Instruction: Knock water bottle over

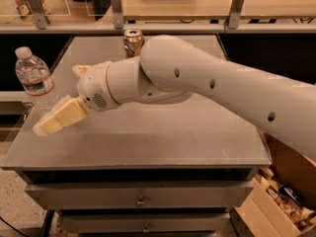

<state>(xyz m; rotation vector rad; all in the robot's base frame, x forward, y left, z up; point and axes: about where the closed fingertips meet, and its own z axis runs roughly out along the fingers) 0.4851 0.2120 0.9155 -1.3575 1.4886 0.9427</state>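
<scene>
The water bottle (34, 80) is clear ribbed plastic with a white cap and a thin white-and-red label. It stands upright at the left edge of the grey table (163, 137). My gripper (57, 118), cream-coloured at the end of the white arm (197, 85), is low over the table just right of and in front of the bottle's base. It is very close to the bottle or touching it; I cannot tell which. The gripper hides the bottle's lower right part.
A gold-coloured drink can (133, 39) stands at the back of the table, partly behind the arm. A counter with clear stands runs behind the table. Cardboard boxes (286, 196) sit on the floor at the right. Drawers are below the tabletop.
</scene>
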